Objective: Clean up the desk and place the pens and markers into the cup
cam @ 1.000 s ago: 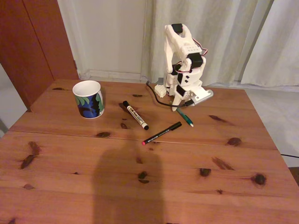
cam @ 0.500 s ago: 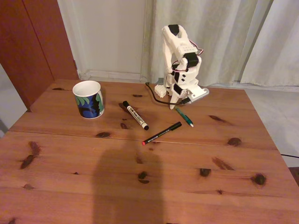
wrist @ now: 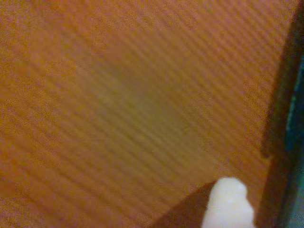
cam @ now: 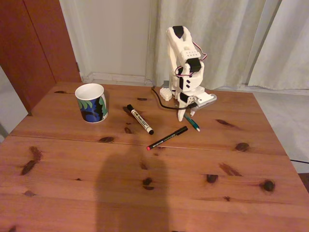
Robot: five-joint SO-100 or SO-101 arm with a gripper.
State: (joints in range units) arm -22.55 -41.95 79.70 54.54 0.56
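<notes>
Over teal pen [cam: 191, 122]: gripper [cam: 184, 116] poised low for a pick.
Jaws are part open; cup [cam: 91, 102] sits well apart.

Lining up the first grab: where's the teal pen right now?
In the fixed view the teal pen lies on the desk just right of the hand, above the black pen.

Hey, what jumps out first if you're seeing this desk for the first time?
In the fixed view, the white robot arm at the desk's far edge stands out, its gripper lowered just above the teal-green pen. The patterned cup sits far left. Between them lie a white marker and a thin black pen, all three outside the cup.
</notes>
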